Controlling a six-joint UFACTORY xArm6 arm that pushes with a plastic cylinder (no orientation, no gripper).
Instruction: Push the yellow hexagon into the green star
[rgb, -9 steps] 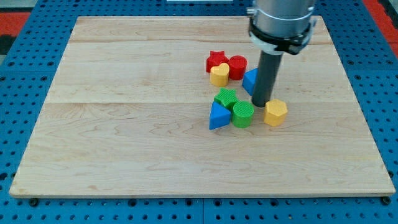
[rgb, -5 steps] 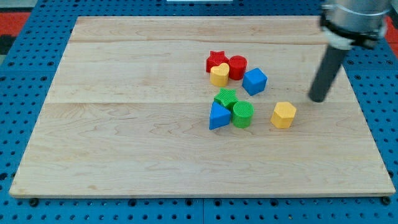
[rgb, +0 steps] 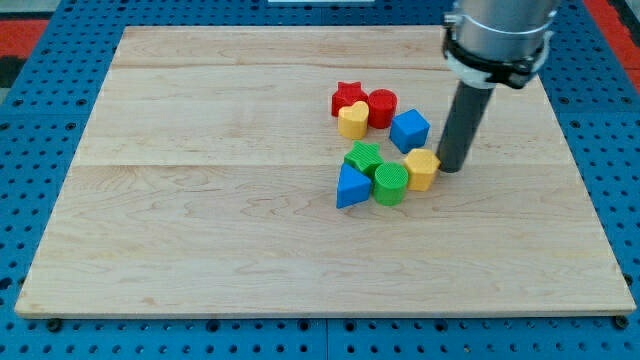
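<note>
The yellow hexagon (rgb: 422, 169) lies right of the board's middle, touching the right side of the green cylinder (rgb: 390, 185). The green star (rgb: 364, 157) sits just up-left of that cylinder, apart from the hexagon. My tip (rgb: 451, 168) is at the hexagon's right edge, touching or nearly touching it. The rod rises from there toward the view's top.
A blue triangle (rgb: 351, 186) touches the green cylinder's left side, below the star. A blue cube (rgb: 410, 130) is above the hexagon. A red star (rgb: 347, 95), a red cylinder (rgb: 381, 106) and a yellow heart (rgb: 352, 121) cluster further up. The wooden board (rgb: 200, 200) carries all the blocks.
The rod swung out to the right, then came back left. The yellow hexagon moved left and slightly up, from apart to against the green cylinder.
</note>
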